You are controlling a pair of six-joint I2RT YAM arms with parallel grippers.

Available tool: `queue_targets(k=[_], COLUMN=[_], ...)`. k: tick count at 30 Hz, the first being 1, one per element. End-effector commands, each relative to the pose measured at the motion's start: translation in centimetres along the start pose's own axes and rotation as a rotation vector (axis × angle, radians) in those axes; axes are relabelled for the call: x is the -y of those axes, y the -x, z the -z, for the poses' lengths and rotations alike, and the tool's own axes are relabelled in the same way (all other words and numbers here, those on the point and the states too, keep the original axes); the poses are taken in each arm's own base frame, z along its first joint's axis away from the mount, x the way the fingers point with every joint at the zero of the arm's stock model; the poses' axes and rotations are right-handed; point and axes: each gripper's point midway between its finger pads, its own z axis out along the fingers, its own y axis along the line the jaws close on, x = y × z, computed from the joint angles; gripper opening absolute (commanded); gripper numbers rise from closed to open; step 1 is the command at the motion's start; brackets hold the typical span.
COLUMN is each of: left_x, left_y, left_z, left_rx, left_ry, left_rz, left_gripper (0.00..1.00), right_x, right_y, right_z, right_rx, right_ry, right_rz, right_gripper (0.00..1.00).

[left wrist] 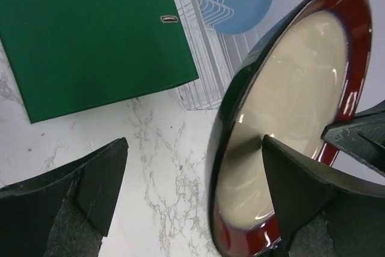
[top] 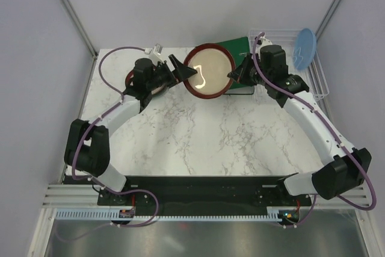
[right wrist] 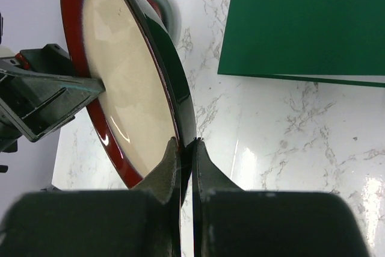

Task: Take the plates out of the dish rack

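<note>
A beige plate with a dark red-brown rim (top: 208, 70) hangs tilted above the table's far middle. My right gripper (top: 233, 75) is shut on its right rim; in the right wrist view the gripper (right wrist: 186, 148) pinches the rim of the plate (right wrist: 126, 88). My left gripper (top: 183, 69) is open and straddles the left rim; in the left wrist view the gripper (left wrist: 192, 185) has one finger (left wrist: 295, 191) over the face of the plate (left wrist: 295, 88). A light blue plate (top: 305, 48) stands in the white wire dish rack (top: 317, 76) at the far right.
A flat green binder (top: 237, 46) lies behind the held plate, beside the rack. Under my left arm, plates lie stacked on the table (top: 130, 80); the right wrist view shows a grey-green one (right wrist: 162, 16) with a red rim on it. Walls close the back and sides.
</note>
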Motion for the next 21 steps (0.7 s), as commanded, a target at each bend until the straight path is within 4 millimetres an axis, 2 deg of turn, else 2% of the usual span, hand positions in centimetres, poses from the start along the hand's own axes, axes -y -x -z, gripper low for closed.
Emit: queue_targets(k=[1,2,3,5,6,7,9,11,12,13,14,15,16,18,20,21], left_x=[4.6,4.7,4.7,4.5,4.5,4.2,3.9,3.1,3.1,2.9,2.7,2.6,2.6,1.8,1.2,0.6], left_y=[2.5,2.6,2.6,2.5,2.5,2.4,2.2,1.9,1.9,1.9,1.6,1.4,1.7,1.4,2.1,1.8], left_z=[-0.6,-0.7,-0.7,-0.6,-0.5,-0.4,-0.2,-0.1,0.1,0.2,0.3,0.5,0.8,1.3,2.4,2.8], left_rx=[0.047,0.046,0.045,0.044,0.046,0.043,0.038,0.029,0.034,0.036,0.03,0.026,0.037,0.025,0.044,0.034], left_ry=[-0.139,-0.144,-0.145,-0.135,-0.127,-0.11,-0.099,-0.058,-0.051,-0.046,-0.042,-0.039,-0.028,0.02,0.067,0.101], left_rz=[-0.048,-0.049,-0.054,-0.051,-0.057,-0.053,-0.061,-0.058,-0.07,-0.075,-0.078,-0.088,-0.096,-0.105,-0.14,-0.145], left_gripper=[0.97,0.94,0.7,0.42,0.15,0.03,0.02,0.02,0.02,0.02,0.02,0.02,0.02,0.02,0.02,0.02], right_x=[-5.3,-5.4,-5.3,-5.4,-5.2,-5.2,-5.2,-5.4,-5.3,-5.2,-5.1,-5.0,-4.8,-4.4,-3.4,-3.2], right_y=[4.0,4.0,3.8,3.9,3.8,3.9,3.9,3.7,3.7,3.6,3.6,3.5,3.5,3.7,4.0,4.2], right_z=[1.0,0.9,0.9,1.0,1.0,1.2,1.2,1.1,1.0,1.0,0.9,1.0,1.0,1.1,1.4,1.7], right_rx=[0.142,0.142,0.137,0.143,0.146,0.151,0.15,0.142,0.14,0.141,0.142,0.143,0.143,0.158,0.175,0.184], right_ry=[0.205,0.211,0.212,0.214,0.207,0.206,0.206,0.215,0.212,0.21,0.205,0.202,0.194,0.169,0.114,0.102], right_rz=[-0.022,-0.023,-0.025,-0.026,-0.025,-0.025,-0.028,-0.027,-0.028,-0.023,-0.023,-0.022,-0.02,-0.01,0.013,0.022], right_gripper=[0.0,0.0,0.0,0.0,0.0,0.0,0.0,0.21,0.16,0.15,0.25,0.4,0.63,0.7,0.76,0.74])
